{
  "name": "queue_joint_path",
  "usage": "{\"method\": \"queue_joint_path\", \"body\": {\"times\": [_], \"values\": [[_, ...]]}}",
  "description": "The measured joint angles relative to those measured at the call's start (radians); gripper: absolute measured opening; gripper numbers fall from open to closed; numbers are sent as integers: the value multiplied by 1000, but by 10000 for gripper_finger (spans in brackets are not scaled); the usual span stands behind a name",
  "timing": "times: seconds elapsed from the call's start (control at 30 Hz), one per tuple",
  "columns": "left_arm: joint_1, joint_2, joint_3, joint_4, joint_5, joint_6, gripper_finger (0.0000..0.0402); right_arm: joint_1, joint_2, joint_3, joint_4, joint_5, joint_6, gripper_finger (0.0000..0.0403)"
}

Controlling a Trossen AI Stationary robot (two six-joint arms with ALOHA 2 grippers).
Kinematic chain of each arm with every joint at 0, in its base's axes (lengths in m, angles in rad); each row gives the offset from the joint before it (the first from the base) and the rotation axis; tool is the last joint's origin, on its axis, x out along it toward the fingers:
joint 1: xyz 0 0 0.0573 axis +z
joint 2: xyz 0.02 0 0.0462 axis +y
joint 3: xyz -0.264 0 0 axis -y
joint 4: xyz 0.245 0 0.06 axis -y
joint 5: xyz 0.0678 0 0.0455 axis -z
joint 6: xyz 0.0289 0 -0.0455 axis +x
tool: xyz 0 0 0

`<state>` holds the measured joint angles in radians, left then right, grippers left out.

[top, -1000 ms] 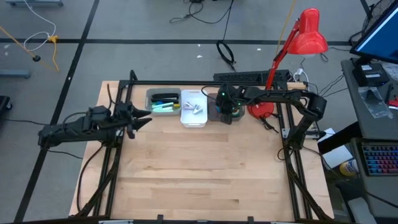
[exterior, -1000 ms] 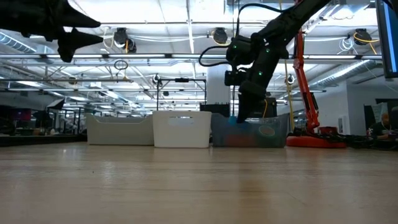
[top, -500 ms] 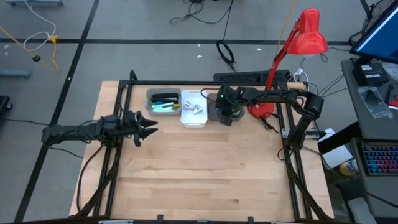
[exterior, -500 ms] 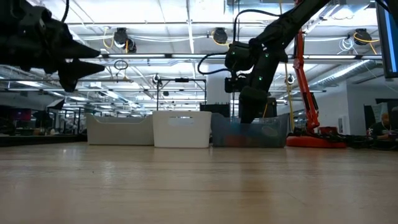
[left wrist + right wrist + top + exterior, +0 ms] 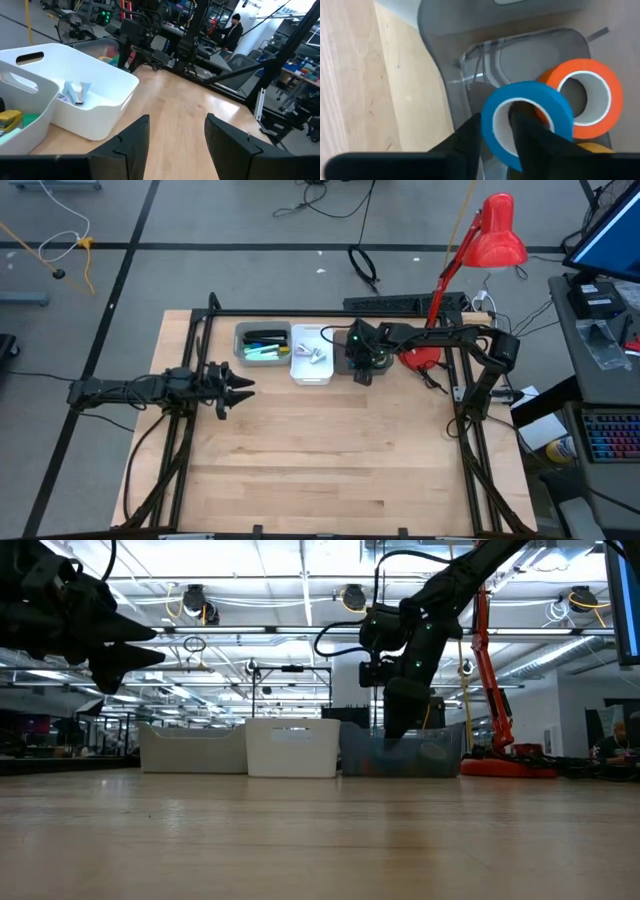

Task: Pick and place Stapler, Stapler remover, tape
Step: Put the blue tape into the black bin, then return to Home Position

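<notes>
Wooden table (image 5: 320,460), three bins at back. Right gripper (image 5: 496,131) fingers straddle blue tape (image 5: 527,122) wall inside grey bin (image 5: 445,30), barely gripping; roll may snag on a finger. Left gripper (image 5: 174,131) parted, empty.

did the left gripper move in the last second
Yes. In the high view the left gripper has slid toward the table's middle and a little away from the grey bin, its arm now lower. Its fingers are open and empty.

The desk (image 5: 320,450) lies bare in front. Three bins (image 5: 310,365) and a red lamp (image 5: 440,290) crowd its back edge
</notes>
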<state>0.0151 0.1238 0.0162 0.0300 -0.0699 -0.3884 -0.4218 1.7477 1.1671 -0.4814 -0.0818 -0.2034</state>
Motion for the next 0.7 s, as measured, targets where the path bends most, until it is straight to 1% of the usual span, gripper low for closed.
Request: {"method": "queue_joint_path", "body": {"times": [0.17,0.3,0.4,0.6,0.7], "values": [[0,0,0,-1,0,-36,189,2,-39,-1,13,6,4,147],[0,0,0,-2,0,-40,189,2,-112,-2,11,4,26,170],[0,0,0,0,0,-40,189,5,-191,0,20,3,72,177],[0,0,0,2,0,-60,189,5,-352,0,13,3,285,173],[0,0,0,3,0,-42,189,5,-422,0,13,3,319,172]]}}
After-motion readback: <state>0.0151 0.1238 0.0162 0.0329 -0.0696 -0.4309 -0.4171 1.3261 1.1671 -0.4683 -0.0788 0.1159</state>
